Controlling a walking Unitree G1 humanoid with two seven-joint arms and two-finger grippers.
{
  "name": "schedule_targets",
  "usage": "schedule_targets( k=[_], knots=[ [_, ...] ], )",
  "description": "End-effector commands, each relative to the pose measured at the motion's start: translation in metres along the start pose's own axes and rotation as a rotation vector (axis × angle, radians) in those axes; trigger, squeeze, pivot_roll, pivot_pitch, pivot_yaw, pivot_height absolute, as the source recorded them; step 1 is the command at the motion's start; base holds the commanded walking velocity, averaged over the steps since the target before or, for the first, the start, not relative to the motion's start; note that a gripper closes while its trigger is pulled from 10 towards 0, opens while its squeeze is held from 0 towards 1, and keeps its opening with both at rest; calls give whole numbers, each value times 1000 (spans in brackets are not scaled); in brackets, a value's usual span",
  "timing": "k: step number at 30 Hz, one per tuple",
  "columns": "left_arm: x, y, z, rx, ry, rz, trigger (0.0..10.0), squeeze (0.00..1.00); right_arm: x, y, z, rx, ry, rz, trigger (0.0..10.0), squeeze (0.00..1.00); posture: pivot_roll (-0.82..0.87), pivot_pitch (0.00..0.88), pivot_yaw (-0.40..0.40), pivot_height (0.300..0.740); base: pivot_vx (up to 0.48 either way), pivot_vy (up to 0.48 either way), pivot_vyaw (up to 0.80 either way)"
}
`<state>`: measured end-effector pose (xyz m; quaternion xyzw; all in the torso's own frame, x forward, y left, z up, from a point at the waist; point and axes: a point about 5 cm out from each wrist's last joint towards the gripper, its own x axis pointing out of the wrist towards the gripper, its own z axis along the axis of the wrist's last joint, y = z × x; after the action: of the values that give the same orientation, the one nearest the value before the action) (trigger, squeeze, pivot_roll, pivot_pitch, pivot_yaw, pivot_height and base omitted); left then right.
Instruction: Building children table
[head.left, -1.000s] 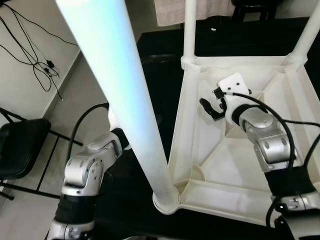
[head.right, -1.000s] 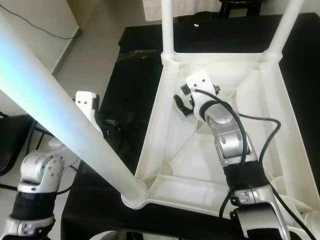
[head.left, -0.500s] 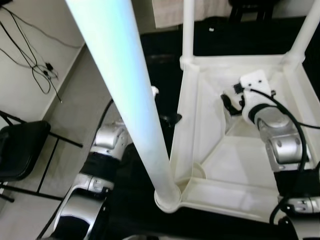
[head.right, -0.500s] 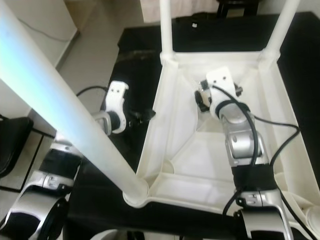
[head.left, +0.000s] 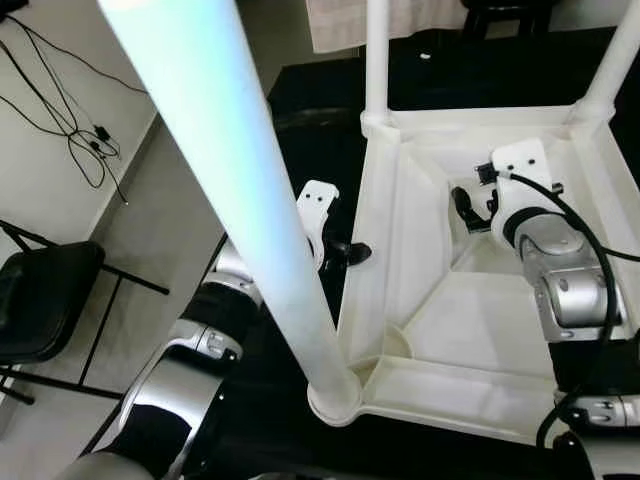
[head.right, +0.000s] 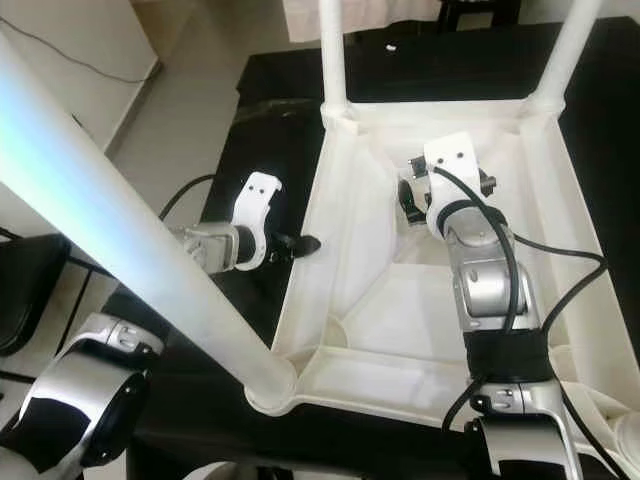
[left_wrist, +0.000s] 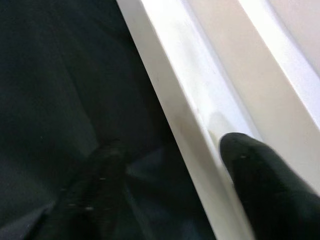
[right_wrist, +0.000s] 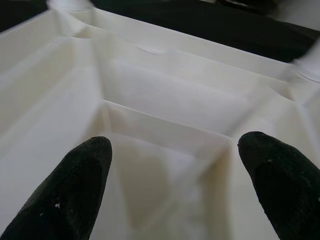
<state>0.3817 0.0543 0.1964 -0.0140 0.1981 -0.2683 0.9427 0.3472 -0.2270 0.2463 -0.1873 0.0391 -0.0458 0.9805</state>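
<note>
A white plastic children's table (head.left: 480, 330) lies upside down on a black cloth, its legs pointing up. One thick leg (head.left: 250, 200) rises from the near left corner socket (head.left: 335, 395). Two thinner-looking legs (head.left: 377, 60) (head.left: 615, 70) stand at the far corners. My left gripper (head.left: 356, 253) is open at the outside of the table's left rim; in the left wrist view one finger (left_wrist: 265, 190) rests against the white rim and the other (left_wrist: 100, 200) is over the dark cloth. My right gripper (head.left: 465, 205) is open over the ribbed underside, its fingers (right_wrist: 75, 190) holding nothing.
The black cloth (head.left: 310, 110) covers the surface under the table. A black folding chair (head.left: 40, 300) stands on the floor to the left, with cables (head.left: 60, 110) trailing by the wall. A pale fabric (head.left: 335, 25) hangs at the back.
My left arm has come down at the left and reached right to the table's left rim. My right gripper has shifted a little toward the far right inside the underside.
</note>
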Motion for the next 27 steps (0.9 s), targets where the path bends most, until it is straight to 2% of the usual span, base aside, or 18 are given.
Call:
schedule_targets(
  k=[1,5,10,12,16,21,24,26,27],
  knots=[
    [-5,28,-26,-39,96,149,0,0,-1,1,-1,6,8,4,10000,0,-91,224,165,740,0,0,0],
    [-14,41,-33,-130,63,220,0,0,1,2,-1,13,12,11,10000,0,-84,223,157,740,0,0,0],
    [-19,49,-31,-160,28,278,0,0,2,5,0,17,10,24,10000,0,-80,221,153,740,0,0,0],
    [-25,53,-26,-176,-20,323,0,0,2,6,1,18,7,31,10000,0,-79,221,153,740,0,0,0],
    [-54,69,-3,-113,-210,499,0,0,1,8,0,22,6,40,10000,0,-76,219,152,740,0,0,0],
    [-67,73,4,-65,-262,578,0,0,2,9,-1,24,6,42,10000,0,-71,217,155,740,0,0,0],
    [-96,76,15,-1,-365,705,0,0,2,12,-1,28,5,53,10000,0,-65,215,153,740,0,0,0],
    [-105,73,18,23,-397,722,0,0,3,13,-1,31,3,58,10000,0,-63,212,152,740,0,0,0],
    [-105,73,18,23,-397,722,0,0,3,13,-1,31,3,58,10000,0,-63,212,152,740,0,0,0]
  ],
)
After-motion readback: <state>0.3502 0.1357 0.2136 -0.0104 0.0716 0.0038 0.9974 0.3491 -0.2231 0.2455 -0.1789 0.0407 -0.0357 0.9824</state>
